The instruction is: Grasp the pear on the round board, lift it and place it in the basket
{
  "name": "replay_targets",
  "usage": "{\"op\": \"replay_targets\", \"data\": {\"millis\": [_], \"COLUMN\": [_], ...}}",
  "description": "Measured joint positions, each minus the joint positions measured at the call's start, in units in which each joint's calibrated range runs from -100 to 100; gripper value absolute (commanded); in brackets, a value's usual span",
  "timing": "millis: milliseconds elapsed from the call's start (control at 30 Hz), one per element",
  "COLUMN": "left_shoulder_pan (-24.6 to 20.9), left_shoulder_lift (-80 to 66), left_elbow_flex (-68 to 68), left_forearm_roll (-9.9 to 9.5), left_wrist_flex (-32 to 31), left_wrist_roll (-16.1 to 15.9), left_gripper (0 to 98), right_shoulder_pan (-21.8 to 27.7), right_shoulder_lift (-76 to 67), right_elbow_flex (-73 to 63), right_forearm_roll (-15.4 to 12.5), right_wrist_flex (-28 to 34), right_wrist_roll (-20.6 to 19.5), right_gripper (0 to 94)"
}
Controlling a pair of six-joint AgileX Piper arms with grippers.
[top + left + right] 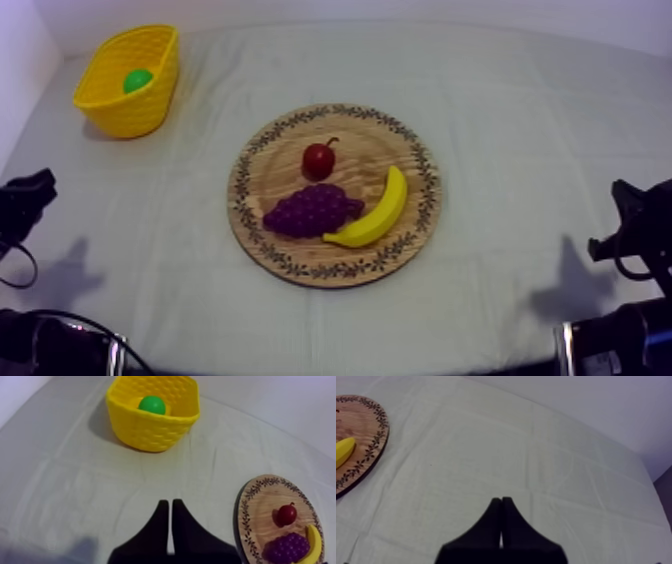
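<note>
The green pear [137, 80] lies inside the yellow basket [120, 110] at the far left of the table; the left wrist view has the pear [152, 405] in the basket [150, 428] too. The round wooden board [280, 160] sits mid-table with a small red fruit [319, 159], purple grapes [312, 209] and a banana [374, 211] on it. My left gripper [169, 507] is shut on nothing, over bare cloth well left of the board [255, 516]. My right gripper [501, 503] is shut on nothing, right of the board [366, 441].
Both arms are held up at the table's sides, the left arm [22, 205] and the right arm [640, 235]. A pale wall [20, 40] runs close behind the basket. Bare cloth [520, 120] lies to the right of the board.
</note>
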Motion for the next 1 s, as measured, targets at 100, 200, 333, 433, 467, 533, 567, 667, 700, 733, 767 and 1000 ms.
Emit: {"op": "replay_targets", "data": {"millis": [100,200,333,433,467,533,567,667,700,733,767,1000], "left_shoulder_pan": [-0.1,-0.2,-0.3,-0.3,-0.3,-0.5,-0.5,-1.1,-1.5,-2.1,-2.5,-4.8], "left_shoulder_lift": [-3.9,-7.2,-11.2,-14.4,-15.2,-17.1,-17.6,-18.5,-18.6,-18.6,-18.6,-18.8], "left_elbow_flex": [3.9,7.1,10.5,12.2,12.5,13.0,13.0,13.6,13.7,13.9,14.2,16.3], "left_forearm_roll": [-0.1,-0.1,-0.24,-0.81,-1.07,-1.79,-1.79,-1.79,-1.79,-1.79,-2.26,-3.81], "left_wrist_flex": [-0.6,-1.1,-1.0,-0.6,-0.6,-0.7,-0.8,-2.0,-2.4,-2.8,-3.6,-10.9], "left_wrist_roll": [0.5,0.0,-1.0,-1.3,-1.2,-0.8,-0.8,-0.1,0.4,1.1,1.7,4.0], "left_gripper": [0.0,0.0,0.0,0.0,0.0,0.0,0.0,0.0,0.0,0.0,0.0,0.0], "right_shoulder_pan": [0.0,0.0,0.0,0.0,0.0,0.0,0.0,0.0,0.0,0.0,0.0,0.0], "right_shoulder_lift": [0.0,0.0,0.0,0.0,0.0,0.0,0.0,0.0,0.0,0.0,0.0,0.0], "right_elbow_flex": [0.0,0.0,0.0,0.0,0.0,0.0,0.0,0.0,0.0,0.0,0.0,0.0], "right_forearm_roll": [0.0,0.0,0.0,0.0,0.0,0.0,0.0,0.0,0.0,0.0,0.0,0.0], "right_wrist_flex": [0.0,0.0,0.0,0.0,0.0,0.1,0.1,0.1,0.1,0.1,0.1,0.1], "right_wrist_roll": [0.0,0.0,0.0,0.0,0.0,0.0,0.0,0.0,0.0,0.0,0.0,0.0], "right_gripper": [0.4,0.4,0.4,0.4,0.4,0.4,0.4,0.4,0.4,0.4,0.4,0.4]}}
